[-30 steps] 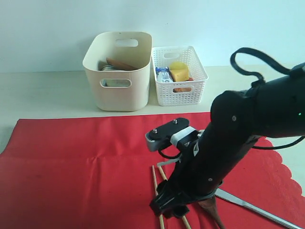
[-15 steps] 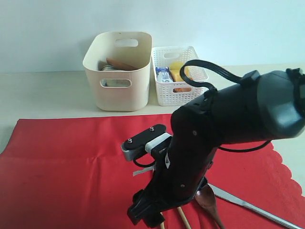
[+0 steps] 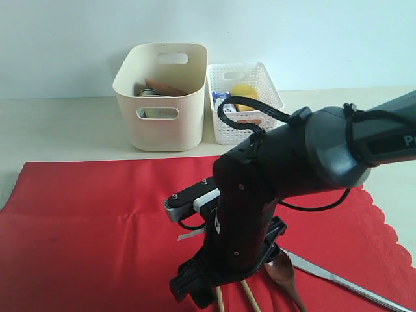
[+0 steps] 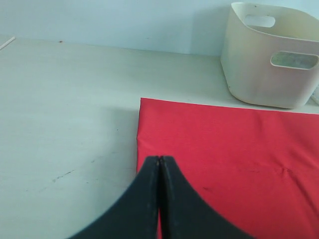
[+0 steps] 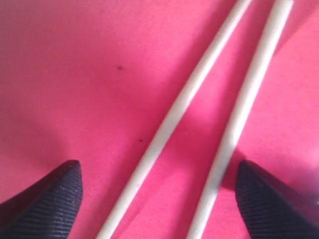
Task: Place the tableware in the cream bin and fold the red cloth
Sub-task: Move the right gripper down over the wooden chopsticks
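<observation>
pale tabletop [image 3: 58, 130] under a light wall carries two containers at the back, close together: one cream bin [image 3: 162, 104] and one white lattice basket [image 3: 244, 114]. one red cloth [image 3: 97, 221] lies spread flat in front of them, scalloped along its right edge. on its near part lie two chopsticks [image 5: 174, 114], one dark wooden spoon [image 3: 286, 273] and one silver knife [image 3: 338, 281], the spoon between the chopsticks and the knife. a brown plate [image 3: 162, 86] shows inside the cream bin; most of the bin's contents are hidden.

the exterior view shows only one arm, the right one, bent down over the chopsticks and covering most of them. only the right wrist view shows both sticks lying nearly parallel and apart on the cloth, between the spread fingertips [image 5: 50, 199] of the right gripper [image 5: 158, 199], which is released and holds nothing. only the left wrist view shows the left gripper [image 4: 159, 167], clenched with its jaws pressed together on nothing, above the cloth's left edge beside bare table, the cream bin beyond.
</observation>
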Available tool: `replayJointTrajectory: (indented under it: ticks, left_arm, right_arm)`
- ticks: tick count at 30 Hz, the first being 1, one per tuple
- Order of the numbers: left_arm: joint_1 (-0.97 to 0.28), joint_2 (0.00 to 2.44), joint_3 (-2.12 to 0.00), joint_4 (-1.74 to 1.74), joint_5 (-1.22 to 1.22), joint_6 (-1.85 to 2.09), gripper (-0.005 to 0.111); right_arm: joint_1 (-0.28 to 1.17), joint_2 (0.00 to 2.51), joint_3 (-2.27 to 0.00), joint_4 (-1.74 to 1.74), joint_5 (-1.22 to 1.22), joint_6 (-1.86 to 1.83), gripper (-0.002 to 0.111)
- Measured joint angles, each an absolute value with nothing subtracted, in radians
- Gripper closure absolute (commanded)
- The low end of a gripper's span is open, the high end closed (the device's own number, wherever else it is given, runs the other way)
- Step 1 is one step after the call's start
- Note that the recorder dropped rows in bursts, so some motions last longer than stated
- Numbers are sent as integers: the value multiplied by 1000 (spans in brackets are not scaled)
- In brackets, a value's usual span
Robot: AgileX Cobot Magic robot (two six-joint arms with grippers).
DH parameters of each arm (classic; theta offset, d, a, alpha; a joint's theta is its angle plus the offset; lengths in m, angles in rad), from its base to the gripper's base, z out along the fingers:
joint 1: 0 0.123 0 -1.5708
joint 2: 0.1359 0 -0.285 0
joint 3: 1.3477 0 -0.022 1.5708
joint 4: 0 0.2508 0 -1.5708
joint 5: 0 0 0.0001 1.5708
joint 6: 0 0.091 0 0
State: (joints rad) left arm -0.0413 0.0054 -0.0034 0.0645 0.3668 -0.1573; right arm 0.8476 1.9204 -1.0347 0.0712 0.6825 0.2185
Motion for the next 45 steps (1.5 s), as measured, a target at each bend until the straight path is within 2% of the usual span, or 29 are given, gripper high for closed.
replayJointTrajectory:
  ticks: [14,24,28,45]
  left_arm:
    - [-41,5,-3,64,367,-157,107]
    - [-41,5,-3,64,367,-157,107]
    - [-41,5,-3,64,367,-157,107]
    - [-41,5,-3,64,367,-157,107]
  right_arm:
    - [848,1921,-1037,0,684,299,42]
    - [848,1921,-1037,0,709,302,42]
    - [848,1921,-1037,7,709,302,48]
    - [848,1925,-1037,50,711,302,48]
